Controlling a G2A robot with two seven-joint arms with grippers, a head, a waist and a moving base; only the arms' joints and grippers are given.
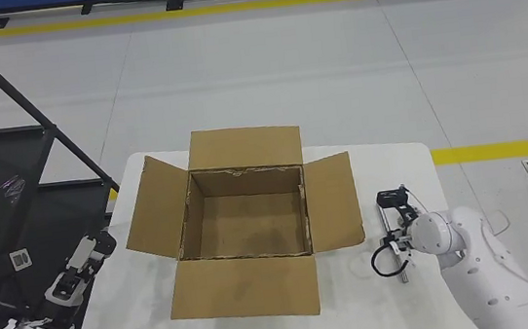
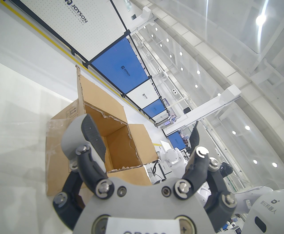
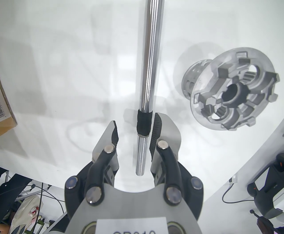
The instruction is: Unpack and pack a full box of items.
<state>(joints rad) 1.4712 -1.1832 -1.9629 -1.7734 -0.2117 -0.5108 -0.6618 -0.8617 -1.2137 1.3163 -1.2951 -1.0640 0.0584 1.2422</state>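
The box [image 1: 242, 147] is plain brown cardboard on a white tabletop [image 1: 396, 291]. Between the right arm's fingers [image 3: 155, 130], which have black ribbed pads on silver-grey backs, lies a mirror-bright chrome rod [image 3: 150, 55] with one black band [image 3: 144, 124]. Near them, the hub [image 3: 233, 93] is dull mottled grey. The left arm's fingers [image 2: 93, 135] show black pads on pale grey shells.

We see a white table [image 1: 382, 166] bearing an open cardboard box [image 1: 252, 227], a chrome rod [image 3: 149, 55] and a toothed metal hub [image 3: 233, 90].
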